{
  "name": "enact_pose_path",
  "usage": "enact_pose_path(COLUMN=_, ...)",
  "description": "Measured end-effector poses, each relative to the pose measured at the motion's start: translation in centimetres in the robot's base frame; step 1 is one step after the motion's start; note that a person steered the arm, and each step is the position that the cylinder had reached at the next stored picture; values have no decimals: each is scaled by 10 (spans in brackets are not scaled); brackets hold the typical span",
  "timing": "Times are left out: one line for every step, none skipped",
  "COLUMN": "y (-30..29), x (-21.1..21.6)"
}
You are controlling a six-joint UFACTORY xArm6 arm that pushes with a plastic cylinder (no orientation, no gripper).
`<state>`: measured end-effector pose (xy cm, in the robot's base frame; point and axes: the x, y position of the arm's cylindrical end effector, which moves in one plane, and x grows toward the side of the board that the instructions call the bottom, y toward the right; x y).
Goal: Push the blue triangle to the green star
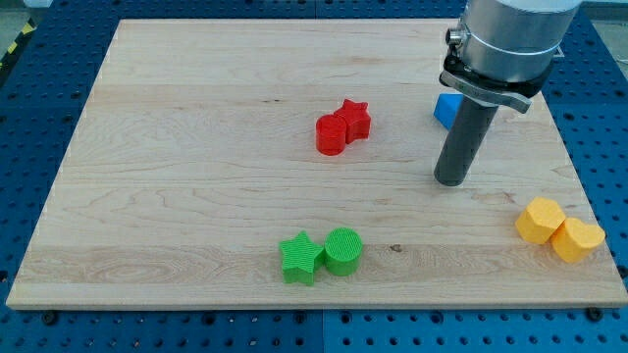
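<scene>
My tip (pixel 452 179) is the lower end of a straight dark rod; there is no pincer on this arm, so nothing opens or closes and nothing is held. The tip rests on the wooden board (pixel 196 147), right of the board's centre, at about three o'clock from it.

The blue triangle (pixel 446 110) lies just at twelve o'clock from my tip, close beside the rod, and the dark rod hides its right edge, but most of it shows. The rod does not touch it.

The green star (pixel 299 258) sits near the board's bottom edge, at about eight o'clock from my tip and well apart from it. A green cylinder (pixel 343 250) stands touching the star at its three o'clock side.

Near the board's centre a red cylinder (pixel 332 134) and a red star (pixel 354 119) touch each other, the star at roughly two o'clock from the cylinder; both lie at about ten o'clock from my tip.

At the board's lower right, two yellow blocks, (pixel 541 220) and (pixel 577 238), press together at about four o'clock from my tip; their exact shapes are hard to make out.
</scene>
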<state>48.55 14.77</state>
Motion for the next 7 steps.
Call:
enact_pose_path(y=3, x=0)
enact_pose_path(y=32, x=-1)
enact_pose_path(y=56, x=-23)
enact_pose_path(y=76, x=-65)
enact_pose_path(y=89, x=-99)
enact_pose_path(y=82, x=-134)
enact_pose_path(y=48, x=-133)
